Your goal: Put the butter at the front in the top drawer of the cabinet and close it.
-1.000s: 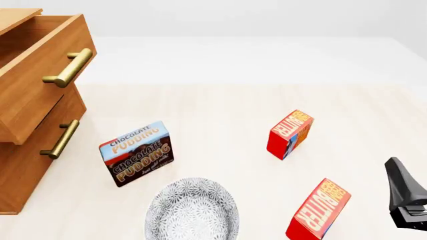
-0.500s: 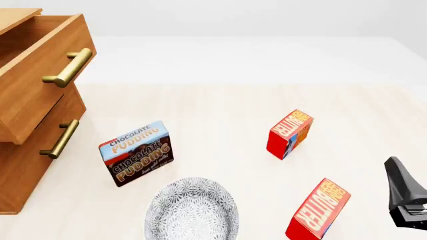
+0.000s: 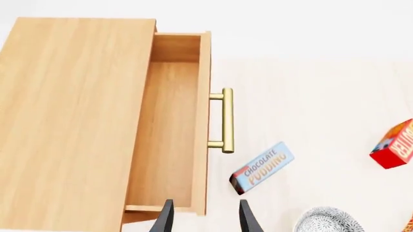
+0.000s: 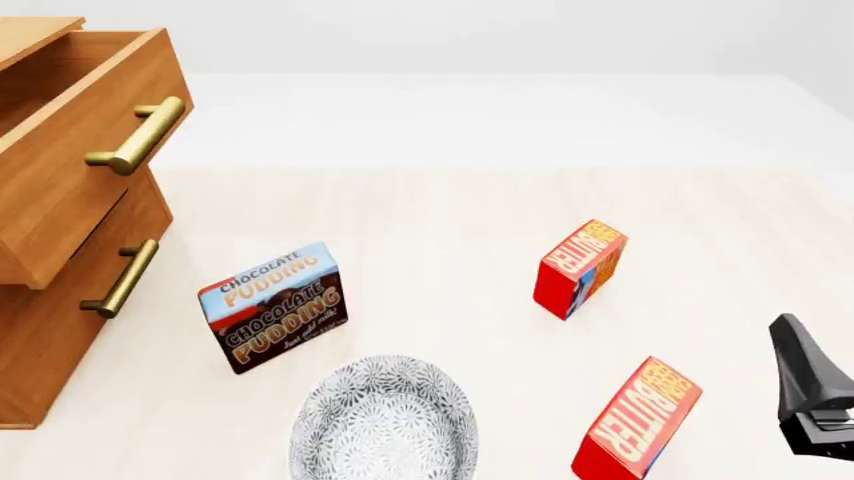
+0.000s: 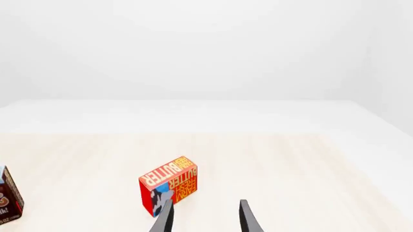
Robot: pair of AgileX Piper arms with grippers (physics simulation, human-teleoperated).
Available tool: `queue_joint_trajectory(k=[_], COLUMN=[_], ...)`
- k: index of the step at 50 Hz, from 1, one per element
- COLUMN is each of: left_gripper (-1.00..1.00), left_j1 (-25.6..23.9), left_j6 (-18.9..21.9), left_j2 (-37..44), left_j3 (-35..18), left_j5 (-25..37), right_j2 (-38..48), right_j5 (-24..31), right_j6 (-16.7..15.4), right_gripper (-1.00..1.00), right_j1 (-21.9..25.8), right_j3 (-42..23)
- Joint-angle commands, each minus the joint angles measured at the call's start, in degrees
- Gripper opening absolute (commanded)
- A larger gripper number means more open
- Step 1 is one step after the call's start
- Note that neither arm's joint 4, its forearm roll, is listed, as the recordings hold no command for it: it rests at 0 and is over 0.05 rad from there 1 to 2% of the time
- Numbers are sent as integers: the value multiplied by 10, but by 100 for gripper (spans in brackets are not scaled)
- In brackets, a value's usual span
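The cabinet (image 4: pixel 54 300) sits at the table's (image 4: pixel 441 210) nine o'clock side, cut off by the front view's left edge, its top drawer (image 4: pixel 80 140) pulled out and bare inside. The pudding box (image 4: pixel 274 305) stands left of the middle, the patterned bowl (image 4: pixel 384 420) at its five o'clock, partly cropped. The front butter (image 4: pixel 638 420) stands at five o'clock, its base out of frame; the other butter (image 4: pixel 581 268) lies beyond. The right gripper (image 5: pixel 205 217) shows parted, empty jaws; the left gripper (image 3: pixel 205 217) likewise, above the drawer's corner.
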Motion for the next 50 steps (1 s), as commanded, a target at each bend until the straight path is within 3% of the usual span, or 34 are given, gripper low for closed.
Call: queue_joint_trajectory(k=[1,15,26,50], left_gripper=[100,100,100,100], left_j1=[3,-7,15,1], left_j6=[-7,-39,-36,-56], left_j2=[19,32,44,71], left_j3=[-14,-3,-1,44], left_j5=[3,3,3,-44], right_j2=[0,-5,-5,0], right_j5=[1,5,5,0], right_j6=[1,0,0,0], right_gripper=[100,100,100,100], right_j1=[0,0,0,0], right_j3=[0,0,0,0])
